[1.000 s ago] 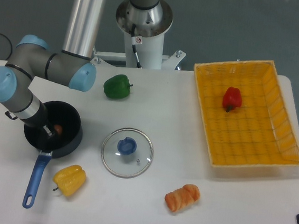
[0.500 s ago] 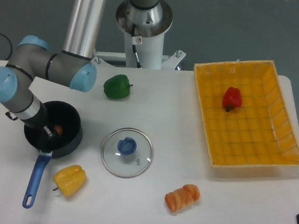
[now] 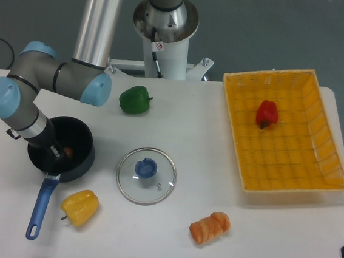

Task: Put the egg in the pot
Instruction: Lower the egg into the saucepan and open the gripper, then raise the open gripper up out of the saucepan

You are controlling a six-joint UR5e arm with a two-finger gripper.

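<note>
I see my gripper [image 3: 58,151] down inside the round dark saucepan with the blue handle [image 3: 81,137], the small brown-orange egg [image 3: 68,151] right beside it. I can't tell how far the fingers are spread or whether they grip the egg. No writing is readable anywhere.

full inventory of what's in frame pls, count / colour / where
egg: 1, brown-orange, inside the pot
pot: 1, dark with blue handle, table left
glass lid: 1, clear with blue knob, right of the pot
green pepper: 1, green, table rear centre
yellow pepper: 1, yellow, front left by the pot handle
bread: 1, orange, front centre
basket: 1, yellow, table right
red pepper: 1, red, in the basket
table: 1, white
gripper: 1, down in the pot beside the egg; fingers too small to read
</note>
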